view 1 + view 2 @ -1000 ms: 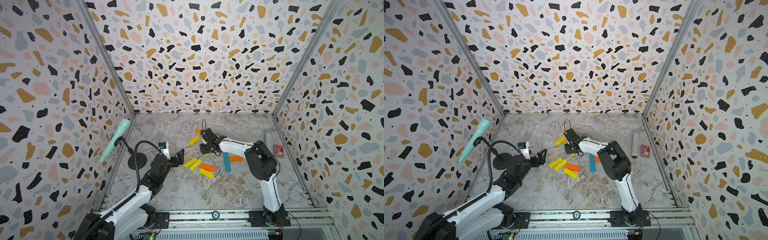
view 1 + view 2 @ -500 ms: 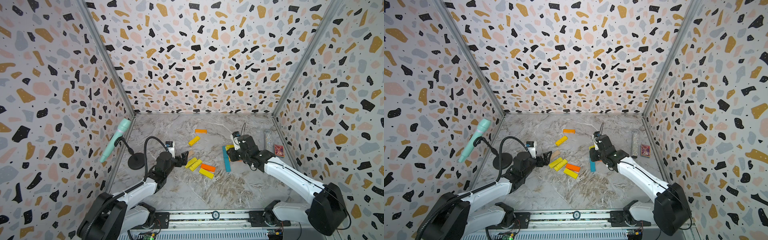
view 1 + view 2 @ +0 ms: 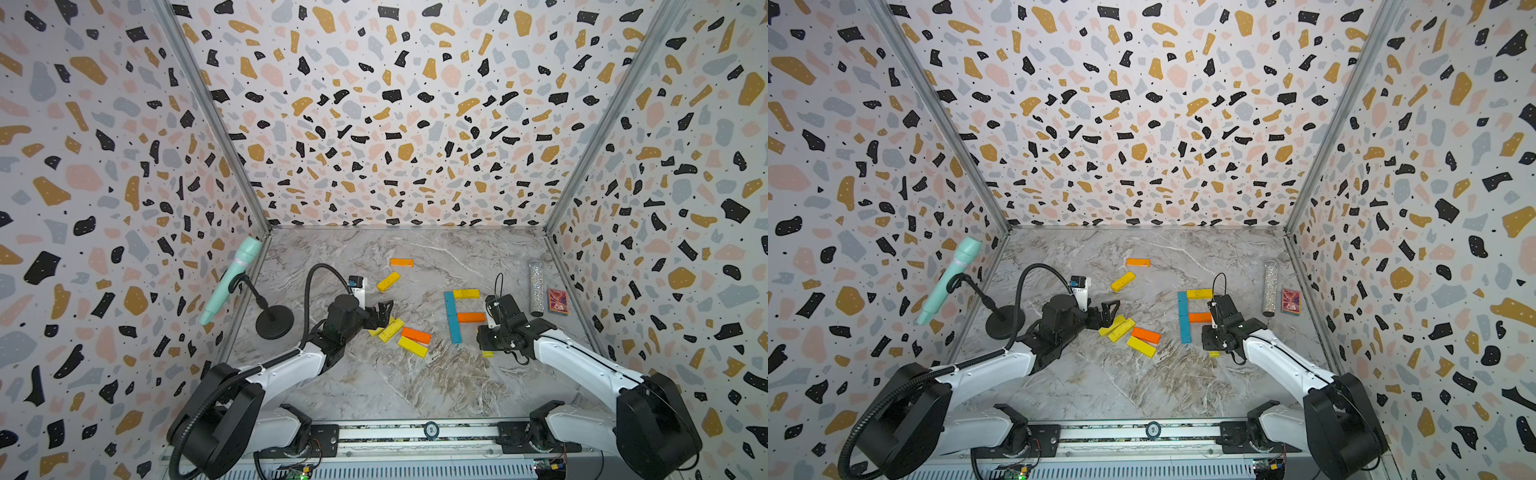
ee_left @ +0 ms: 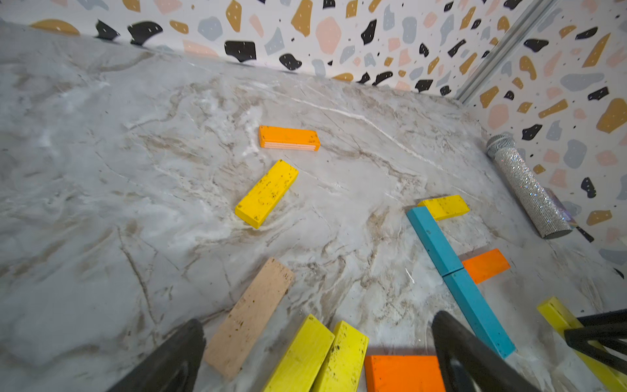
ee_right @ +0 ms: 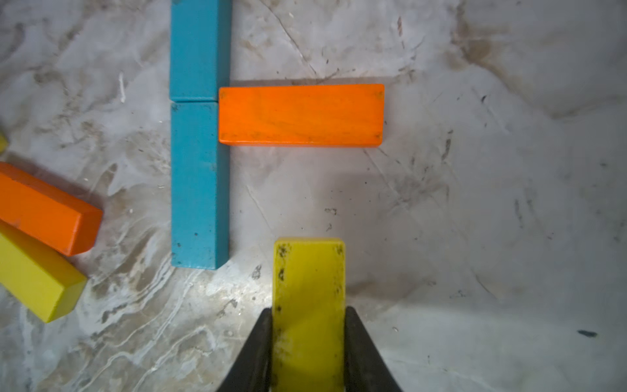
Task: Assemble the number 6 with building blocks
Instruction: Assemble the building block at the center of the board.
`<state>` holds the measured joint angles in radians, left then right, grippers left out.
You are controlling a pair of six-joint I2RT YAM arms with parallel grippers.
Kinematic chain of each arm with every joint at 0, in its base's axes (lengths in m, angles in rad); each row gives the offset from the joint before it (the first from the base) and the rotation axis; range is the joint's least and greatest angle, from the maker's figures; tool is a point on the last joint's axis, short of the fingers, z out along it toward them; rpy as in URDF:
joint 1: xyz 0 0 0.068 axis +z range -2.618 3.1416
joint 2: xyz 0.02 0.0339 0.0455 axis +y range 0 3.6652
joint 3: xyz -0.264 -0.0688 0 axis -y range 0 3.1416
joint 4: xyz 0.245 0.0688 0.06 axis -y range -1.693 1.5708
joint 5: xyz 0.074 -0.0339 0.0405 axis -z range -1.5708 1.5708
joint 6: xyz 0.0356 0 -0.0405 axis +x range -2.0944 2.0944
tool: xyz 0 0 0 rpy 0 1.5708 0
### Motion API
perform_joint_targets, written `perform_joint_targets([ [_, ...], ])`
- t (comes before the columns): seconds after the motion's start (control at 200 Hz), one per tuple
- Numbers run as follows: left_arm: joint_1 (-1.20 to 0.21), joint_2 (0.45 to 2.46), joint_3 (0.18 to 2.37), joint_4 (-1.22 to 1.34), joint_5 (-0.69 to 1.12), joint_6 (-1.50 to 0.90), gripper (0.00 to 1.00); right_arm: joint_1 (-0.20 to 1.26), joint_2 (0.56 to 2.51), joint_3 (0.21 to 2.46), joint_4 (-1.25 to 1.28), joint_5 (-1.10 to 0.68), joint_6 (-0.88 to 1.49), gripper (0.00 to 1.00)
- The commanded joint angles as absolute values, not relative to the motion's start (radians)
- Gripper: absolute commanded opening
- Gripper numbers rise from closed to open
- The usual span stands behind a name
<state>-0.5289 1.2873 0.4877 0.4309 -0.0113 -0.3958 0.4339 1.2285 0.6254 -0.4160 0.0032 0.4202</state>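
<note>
As your right jaws pinch a yellow block (image 5: 308, 271) across its narrow width, closed down onto its long sides, the front half sticks out clear of them. That's the point of the grip: you can see the leading end and line it up. The block hangs near the foot of the teal spine (image 5: 198, 183), apart from it and lengthwise parallel to it. Whether it's touching the desk (image 3: 374, 386) or just above it, I can't tell from the wrist view.

Look at what's built. Two teal blocks end to end make the spine, a yellow top bar (image 3: 466, 294) butts against its far end, and an orange middle bar (image 5: 300, 115) butts against the joint. Right now it reads as an F. Both bars touch the spine so the strokes join up, and the lower loop is open. I'd say this block is meant for that loop: slid out under the orange bar's free end as the side wall, or turned a quarter for the base.

Over on the other side, your left jaws are spread wide with nothing in them. They're poised over the spare pile (image 4: 315, 356) of yellow, orange and beige blocks, ready, I'd guess, to feed the next piece. One loose yellow block (image 4: 266, 193) and one loose orange block (image 4: 289, 138) lie further back, well apart from the figure.
</note>
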Motion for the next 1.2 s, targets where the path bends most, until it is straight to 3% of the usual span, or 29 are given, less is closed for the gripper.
perform_joint_targets([
  [0.0,-0.547,1.293,0.494,0.432,0.005,-0.423,0.99,0.428,1.260,0.625,-0.388,0.000,0.407,0.18],
  [0.511,-0.590,1.316,0.563,0.397,-0.006,-0.393,1.00,0.354,1.422,0.663,-0.353,-0.008,0.333,0.21],
  [0.591,-0.591,1.314,0.558,0.399,-0.009,-0.392,1.00,0.347,1.454,0.680,-0.356,0.000,0.326,0.27],
  [0.766,-0.592,1.318,0.549,0.402,-0.020,-0.373,0.99,0.347,1.449,0.711,-0.380,0.021,0.314,0.56],
  [0.861,-0.592,1.325,0.549,0.429,-0.022,-0.357,0.99,0.346,1.381,0.714,-0.416,0.031,0.332,0.59],
  [0.926,-0.592,1.332,0.555,0.445,-0.018,-0.338,0.99,0.346,1.327,0.705,-0.444,0.010,0.355,0.58],
  [1.196,-0.591,1.320,0.502,0.534,-0.022,-0.300,0.99,0.387,1.133,0.605,-0.485,-0.085,0.545,0.36],
])
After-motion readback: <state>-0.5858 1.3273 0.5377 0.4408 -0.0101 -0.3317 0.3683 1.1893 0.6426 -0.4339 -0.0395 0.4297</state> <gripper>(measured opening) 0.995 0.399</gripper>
